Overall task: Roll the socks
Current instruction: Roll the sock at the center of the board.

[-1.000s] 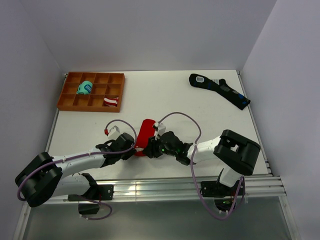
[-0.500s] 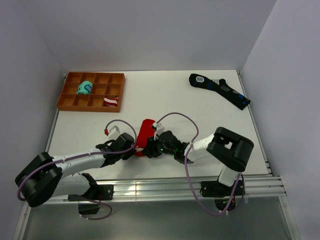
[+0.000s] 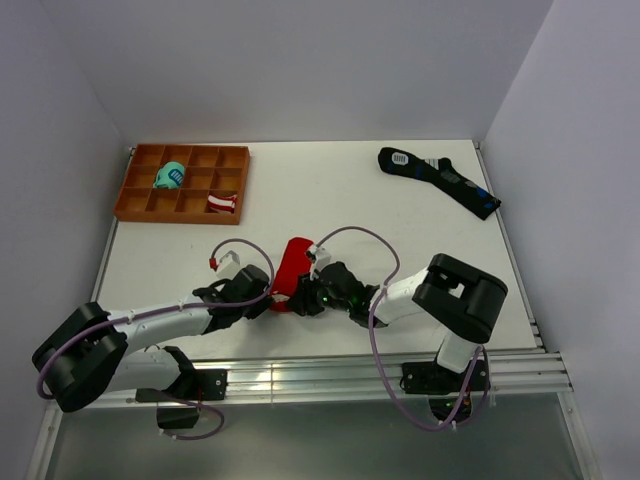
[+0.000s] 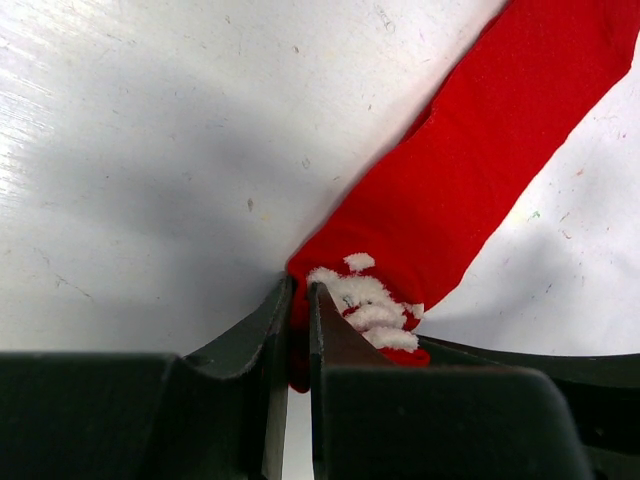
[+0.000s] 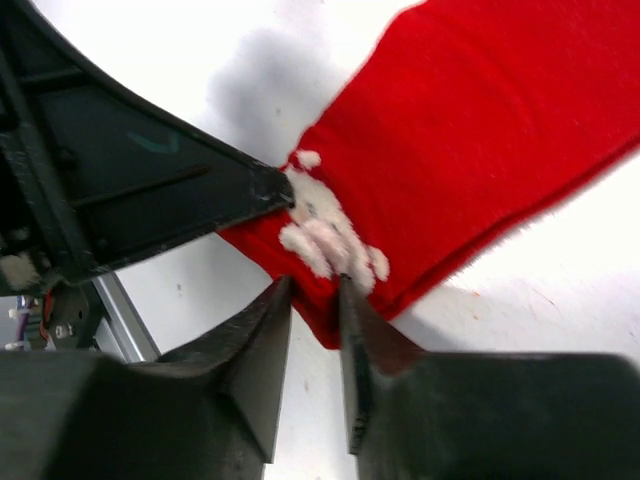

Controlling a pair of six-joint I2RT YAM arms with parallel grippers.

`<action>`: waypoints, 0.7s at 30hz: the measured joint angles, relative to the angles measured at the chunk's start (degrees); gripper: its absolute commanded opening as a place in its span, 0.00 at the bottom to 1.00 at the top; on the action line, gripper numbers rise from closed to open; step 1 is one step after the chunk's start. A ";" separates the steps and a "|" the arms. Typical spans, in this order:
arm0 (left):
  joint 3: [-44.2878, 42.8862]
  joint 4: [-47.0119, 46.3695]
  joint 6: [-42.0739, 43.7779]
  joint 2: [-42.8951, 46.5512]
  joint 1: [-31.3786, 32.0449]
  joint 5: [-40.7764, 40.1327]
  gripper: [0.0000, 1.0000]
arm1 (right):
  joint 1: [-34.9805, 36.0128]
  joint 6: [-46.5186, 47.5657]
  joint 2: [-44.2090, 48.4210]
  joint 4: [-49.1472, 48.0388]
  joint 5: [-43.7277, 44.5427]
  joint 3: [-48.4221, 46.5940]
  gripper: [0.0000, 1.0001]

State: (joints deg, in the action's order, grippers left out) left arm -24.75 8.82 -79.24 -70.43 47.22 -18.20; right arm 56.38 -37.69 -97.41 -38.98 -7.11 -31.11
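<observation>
Overhead, the socks [image 3: 290, 262] ran as a red strip away from both sets of jaws, with table [image 3: 350, 200] all around. The wrist views showed the white motif [image 4: 365, 300] just beside the left gripper [image 4: 298, 300], which was clenched on the hem. The right gripper [image 5: 315, 295] straddled that corner, its bite on the fabric hard to make out.

Left hand [image 4: 300, 292], right hand [image 5: 315, 292] tip-to-tip, left pinching, right still closing.
</observation>
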 measured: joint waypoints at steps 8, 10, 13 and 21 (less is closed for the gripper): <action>-0.11 -0.48 -0.81 -0.35 0.00 0.00 0.00 | -1.36 -4.07 -0.57 -0.87 -0.50 1.64 0.05; 0.04 -0.63 -1.03 -0.24 0.00 0.04 0.02 | -1.57 -5.07 -0.57 -1.05 -0.48 2.08 0.01; 0.59 -0.85 -1.49 0.52 0.02 0.35 0.16 | -1.92 -6.43 -0.57 -2.43 -0.72 3.26 0.00; 2.99 2.73 -1.09 6.69 0.02 -2.16 0.40 | -4.44 -9.49 -0.42 -4.94 -3.23 5.75 0.00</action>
State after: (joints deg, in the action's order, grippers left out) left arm -21.76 11.55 -80.34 -63.75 47.24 -20.36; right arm 51.94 -47.18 -97.82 -43.92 -10.35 -25.36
